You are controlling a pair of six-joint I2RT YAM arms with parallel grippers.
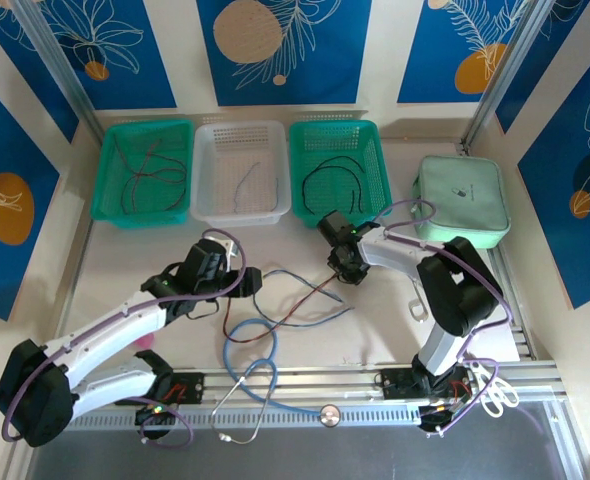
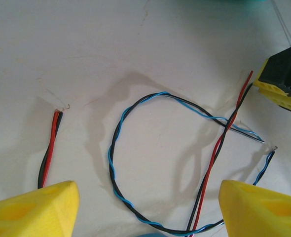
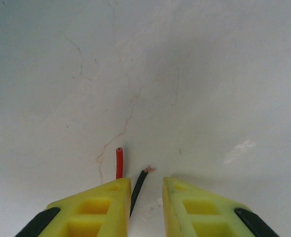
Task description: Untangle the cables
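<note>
A red-and-black cable and a twisted blue-and-black cable lie crossed on the table between the arms. My left gripper hovers over them, open wide. In the left wrist view the blue-and-black cable loops between my left gripper's fingers, and the red-and-black cable crosses it, running up to a right finger. My right gripper sits low at that cable's end. Its jaws stand narrowly apart, with the black wire tip between them and the red tip behind the left finger.
A light-blue stethoscope tube curls near the front rail. At the back stand a green basket, a white basket and another green basket, each with wires inside. A mint case lies at the back right.
</note>
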